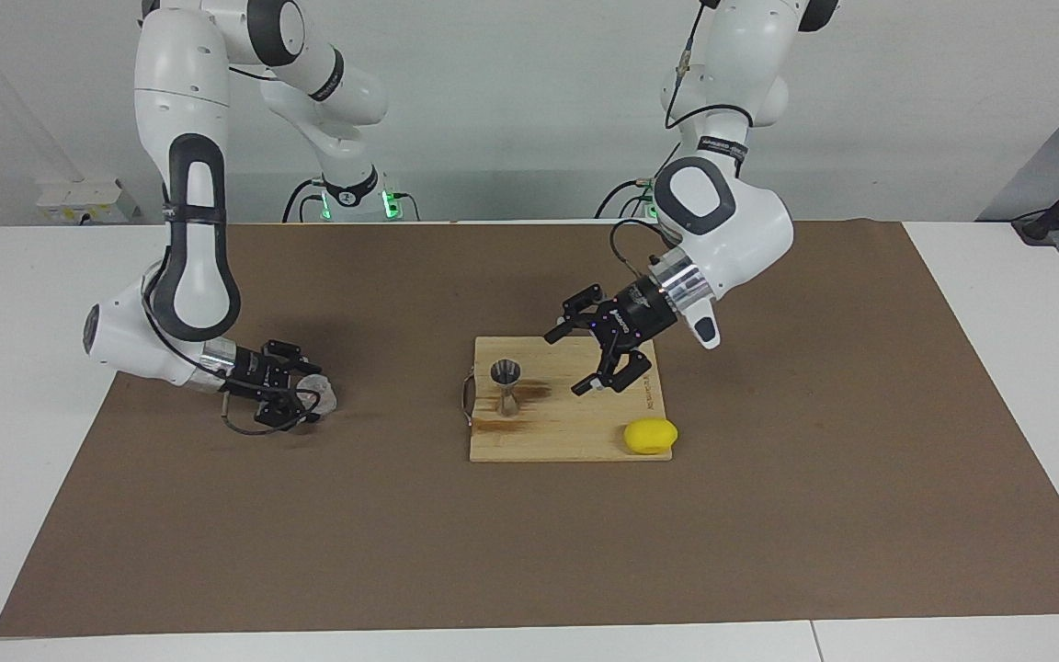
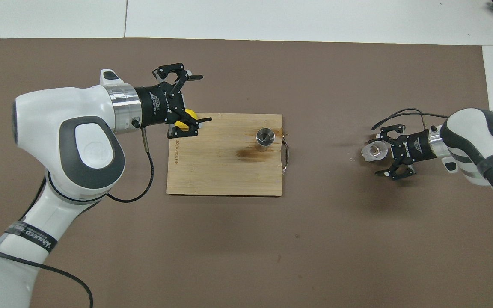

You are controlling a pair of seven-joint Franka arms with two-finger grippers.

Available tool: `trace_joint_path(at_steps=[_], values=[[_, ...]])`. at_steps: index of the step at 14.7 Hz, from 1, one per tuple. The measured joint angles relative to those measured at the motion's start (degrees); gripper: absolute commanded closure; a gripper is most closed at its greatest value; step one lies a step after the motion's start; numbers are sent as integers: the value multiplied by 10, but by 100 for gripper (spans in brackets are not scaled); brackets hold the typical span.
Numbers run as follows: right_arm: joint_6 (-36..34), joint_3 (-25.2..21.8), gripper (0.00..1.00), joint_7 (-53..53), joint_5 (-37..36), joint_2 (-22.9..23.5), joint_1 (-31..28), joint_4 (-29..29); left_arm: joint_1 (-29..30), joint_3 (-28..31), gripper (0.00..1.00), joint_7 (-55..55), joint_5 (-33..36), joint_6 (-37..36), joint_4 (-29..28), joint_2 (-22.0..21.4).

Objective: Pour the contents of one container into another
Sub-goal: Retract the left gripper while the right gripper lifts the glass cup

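A white counter [image 1: 998, 386] carries a brown mat [image 1: 768, 515], with two white robot arms rising at its robot end.

Going from the robots outward, the right hand [image 1: 306, 402] [image 2: 380, 155] comes first. It hangs low over the mat toward the right arm's end of the counter, slanting steeply downward. Its fingers are spread wide, one on each side of the cup [image 1: 318, 393] [image 2: 374, 152], and it cannot be told whether they touch it. The cup is small and clear and rests on the mat between them, tipped toward the middle of the counter.

At about the same depth, mid-counter, lies a wooden board [image 1: 575, 437] [image 2: 221, 171] with a dark wet stain [image 1: 529, 391] [image 2: 246, 152] near its handle end. The left hand [image 1: 580, 360] [image 2: 195, 99] is up in the air over the board's edge farthest from the robots, at the left arm's end of the board. Its fingers are spread wide and hold nothing.

The jigger [image 1: 506, 388] [image 2: 265, 139], a small shiny steel hourglass, stands upright on the board near the end with the metal handle [image 1: 467, 397] [image 2: 286, 156], toward the right arm's end. It is well apart from both hands.

Farthest from the robots, a lemon [image 1: 649, 435] [image 2: 186, 117] sits at the board's outer corner toward the left arm's end, partly on the board. In the overhead view the left hand covers much of it.
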Motion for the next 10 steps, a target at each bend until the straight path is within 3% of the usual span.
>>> trace_joint_path(at_steps=[3,4,10], values=[[1,0,95,0,0,-3,0,0,46,1,0,1,133,-52,6,-15],[1,0,100,0,0,-5,0,1,59,2,0,1,178,-65,9,-20],[5,-1,100,20,1,-24,0,5,113,4,0,1,431,-130,14,-73]])
